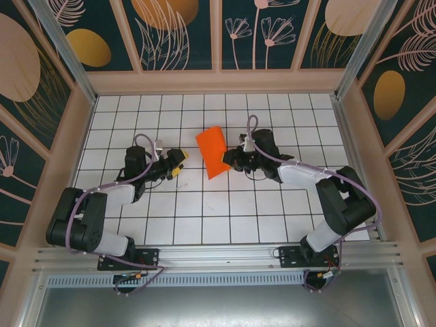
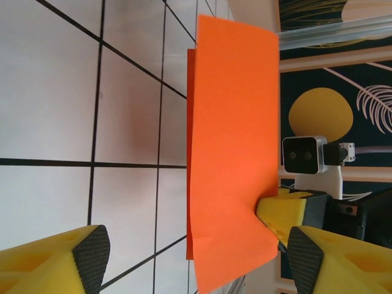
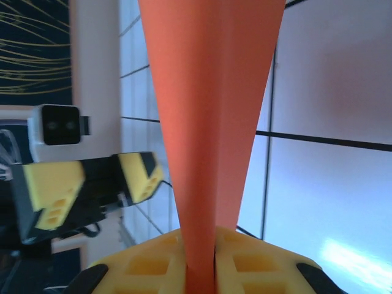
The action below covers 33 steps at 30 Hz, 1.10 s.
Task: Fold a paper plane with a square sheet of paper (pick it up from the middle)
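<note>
Inside right tool (image 3: 201, 269), paper (image 3: 211, 122) edge hidden.

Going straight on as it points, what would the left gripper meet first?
The orange-red sheet of paper, pinched by the right gripper, stands straight ahead of the left gripper, facing the gap between its open fingers. Probably that first, though depth is unclear.

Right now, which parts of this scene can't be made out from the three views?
- Right wrist view: the paper runs off the top edge, and the strip pinched by the right end effector is hidden inside its grip.
- Left wrist view: the paper's far face is turned away, so the number of folded layers is unclear.
- Top view: where the right end effector meets the paper is too small and dark to read.
</note>
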Each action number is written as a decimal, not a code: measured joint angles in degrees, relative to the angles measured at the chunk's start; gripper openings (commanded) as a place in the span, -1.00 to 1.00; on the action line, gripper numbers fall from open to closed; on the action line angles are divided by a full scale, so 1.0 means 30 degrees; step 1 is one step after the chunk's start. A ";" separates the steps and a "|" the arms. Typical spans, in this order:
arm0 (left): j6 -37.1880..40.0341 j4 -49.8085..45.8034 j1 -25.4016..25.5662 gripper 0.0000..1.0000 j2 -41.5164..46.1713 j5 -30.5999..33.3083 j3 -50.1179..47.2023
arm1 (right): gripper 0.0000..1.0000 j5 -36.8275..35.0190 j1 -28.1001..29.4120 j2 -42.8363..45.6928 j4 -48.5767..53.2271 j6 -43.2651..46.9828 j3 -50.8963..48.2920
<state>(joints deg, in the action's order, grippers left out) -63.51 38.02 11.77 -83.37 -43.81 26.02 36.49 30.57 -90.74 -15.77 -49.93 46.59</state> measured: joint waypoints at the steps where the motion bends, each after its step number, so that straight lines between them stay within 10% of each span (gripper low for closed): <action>1: -0.0109 0.0299 0.0073 0.52 -0.0189 -0.0117 0.0036 | -0.63 0.0444 -0.0153 -0.0087 -0.0590 -0.0328 -0.0080; 24: -0.2076 0.4692 0.2098 0.06 -0.3694 0.0444 0.2856 | -0.63 0.3898 -0.0481 -0.1829 -0.5909 -0.5100 -0.0517; 33: -0.2106 0.4787 0.2208 -0.49 -0.3716 0.0976 0.2827 | -0.62 0.4014 -0.0561 -0.1851 -0.6215 -0.5493 -0.0874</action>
<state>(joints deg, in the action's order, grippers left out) -69.82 52.38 18.39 -94.52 -40.88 34.50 48.53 28.88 -96.29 -34.41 -66.41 43.97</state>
